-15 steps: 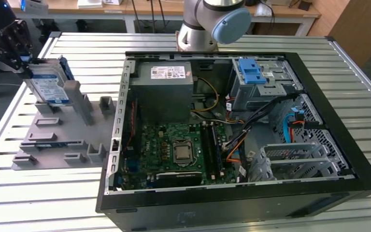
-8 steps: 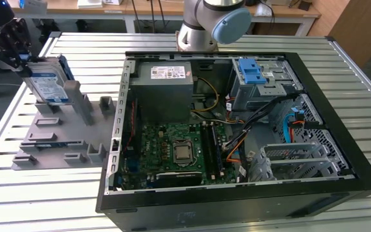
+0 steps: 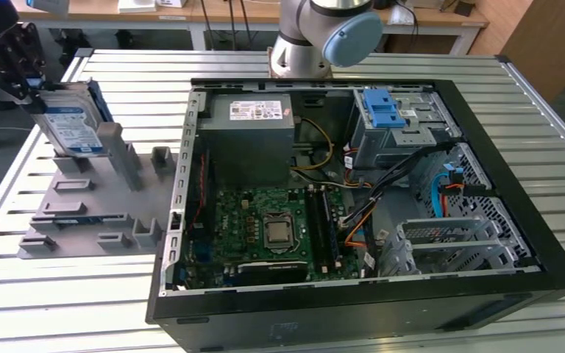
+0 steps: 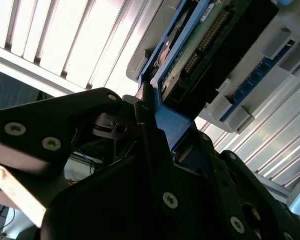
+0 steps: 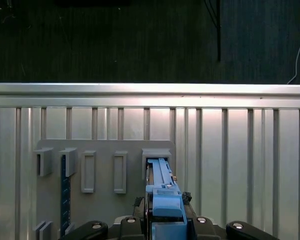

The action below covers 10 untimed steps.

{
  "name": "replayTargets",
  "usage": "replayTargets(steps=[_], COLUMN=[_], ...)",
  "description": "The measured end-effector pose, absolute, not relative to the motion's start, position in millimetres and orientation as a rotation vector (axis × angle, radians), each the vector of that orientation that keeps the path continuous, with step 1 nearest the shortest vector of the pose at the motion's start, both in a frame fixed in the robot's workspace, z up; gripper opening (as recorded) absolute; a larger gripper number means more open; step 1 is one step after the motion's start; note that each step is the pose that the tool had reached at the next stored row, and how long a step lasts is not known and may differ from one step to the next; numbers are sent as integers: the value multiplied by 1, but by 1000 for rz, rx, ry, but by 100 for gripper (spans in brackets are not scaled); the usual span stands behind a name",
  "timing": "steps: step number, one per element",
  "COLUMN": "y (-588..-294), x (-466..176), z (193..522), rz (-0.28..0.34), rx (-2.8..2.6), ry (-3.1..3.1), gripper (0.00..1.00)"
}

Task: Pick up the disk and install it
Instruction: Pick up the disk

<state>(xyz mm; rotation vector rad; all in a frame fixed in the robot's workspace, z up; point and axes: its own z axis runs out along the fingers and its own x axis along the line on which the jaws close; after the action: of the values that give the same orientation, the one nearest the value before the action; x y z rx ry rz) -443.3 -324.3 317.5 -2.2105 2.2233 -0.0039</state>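
Exterior view had the disk [image 3: 70, 123] standing on edge at about ten o'clock from the open computer case [image 3: 547, 243], label side facing the camera, its blue carrier framing it. Its lower end met the far slot of the grey fixture [image 3: 96, 198]; I could not tell whether it was still seated there. The gripper [image 3: 29, 92] sat at the disk's upper end, toward eleven o'clock from it. In the second wrist view I saw the jaws clamped on the carrier's blue end, one black finger [image 4: 152, 145] pressed against its side, with the disk's green circuit board just beyond. In the first wrist view the blue carrier ran straight out from the gripper to a raised grey slot of the fixture. Inside the case lay the motherboard [image 3: 273, 228], with the grey power supply [image 3: 253, 140] at twelve o'clock from it and the blue-latched drive cage [image 3: 400, 121] at two o'clock. Fixture and case both rested on the slatted metal table [image 3: 67, 294]
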Motion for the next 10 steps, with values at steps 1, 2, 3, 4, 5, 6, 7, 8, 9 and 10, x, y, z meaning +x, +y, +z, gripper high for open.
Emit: replayTargets(steps=[1,2,3,4,5,6,7,8,9,10], y=[-324,-324,-324,-324,-324,-324,-324,-324,-324,-324], x=[-443,-443,-443,-443,-443,-443,-443,-443,-443,-443], z=[318,319,320,320,321,322,323,324,325,325], rz=[-3,-1,-1,0,0,1,1,1,1,1], rx=[-2210,-2209,-2209,-2209,-2209,-2209,-2208,-2208,-2208,-2208], ry=[2223,2222,2222,2222,2221,2221,2221,2221,2221,2221], gripper=[36,36,36,36,36,36,36,36,36,36])
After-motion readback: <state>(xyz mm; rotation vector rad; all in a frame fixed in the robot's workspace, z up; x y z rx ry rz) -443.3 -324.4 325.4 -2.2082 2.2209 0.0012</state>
